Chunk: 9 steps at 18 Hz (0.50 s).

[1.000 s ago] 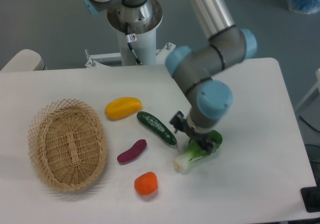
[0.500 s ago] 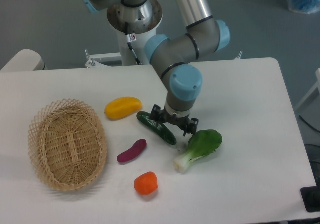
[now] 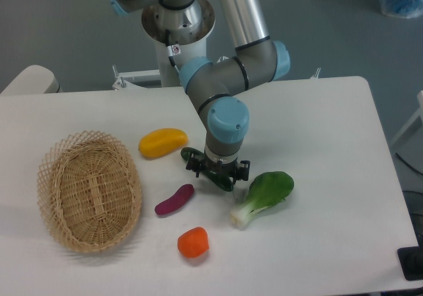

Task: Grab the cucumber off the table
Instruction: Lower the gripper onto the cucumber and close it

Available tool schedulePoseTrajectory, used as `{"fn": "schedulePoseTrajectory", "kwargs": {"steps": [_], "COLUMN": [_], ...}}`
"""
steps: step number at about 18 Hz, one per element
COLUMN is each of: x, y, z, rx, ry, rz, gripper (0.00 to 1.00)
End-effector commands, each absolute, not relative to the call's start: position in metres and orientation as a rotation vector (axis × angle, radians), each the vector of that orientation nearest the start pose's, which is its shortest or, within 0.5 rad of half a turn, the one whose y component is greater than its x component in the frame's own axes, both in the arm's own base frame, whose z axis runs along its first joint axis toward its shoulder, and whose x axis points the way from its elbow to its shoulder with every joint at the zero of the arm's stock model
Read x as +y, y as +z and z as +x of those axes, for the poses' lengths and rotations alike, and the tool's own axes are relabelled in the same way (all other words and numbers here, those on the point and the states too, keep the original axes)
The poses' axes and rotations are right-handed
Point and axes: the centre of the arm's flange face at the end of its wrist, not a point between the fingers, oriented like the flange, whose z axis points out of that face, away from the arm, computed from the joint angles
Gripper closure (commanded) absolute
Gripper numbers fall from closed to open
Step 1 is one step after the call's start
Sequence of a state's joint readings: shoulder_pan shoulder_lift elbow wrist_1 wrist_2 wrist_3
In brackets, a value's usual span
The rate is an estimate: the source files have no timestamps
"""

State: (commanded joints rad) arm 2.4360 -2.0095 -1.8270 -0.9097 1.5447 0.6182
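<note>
The dark green cucumber (image 3: 193,156) lies on the white table (image 3: 317,124), slanting from upper left to lower right. Its middle is hidden under my gripper (image 3: 218,172), which hangs directly over it with its fingers spread to either side. The gripper looks open and the cucumber still rests on the table. Only the cucumber's upper left end and a bit of its lower right end show.
A bok choy (image 3: 263,195) lies just right of the gripper. A purple eggplant (image 3: 174,199) and an orange vegetable (image 3: 193,242) lie below left. A yellow pepper (image 3: 163,142) sits at upper left. A wicker basket (image 3: 88,189) stands at the left.
The gripper has moved left from over the bok choy to directly above the cucumber's middle. The bok choy and the other vegetables have not moved.
</note>
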Motion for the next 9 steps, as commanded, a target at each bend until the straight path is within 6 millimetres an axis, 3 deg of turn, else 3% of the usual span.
{"fn": "schedulePoseTrajectory", "kwargs": {"steps": [8, 9], "x": [0.472, 0.473], "y": [0.181, 0.179], "z": [-0.349, -0.347], "rx": [-0.395, -0.393], "ry": [-0.045, -0.046], "rz": [-3.164, -3.169], "gripper": [0.00, 0.07]}}
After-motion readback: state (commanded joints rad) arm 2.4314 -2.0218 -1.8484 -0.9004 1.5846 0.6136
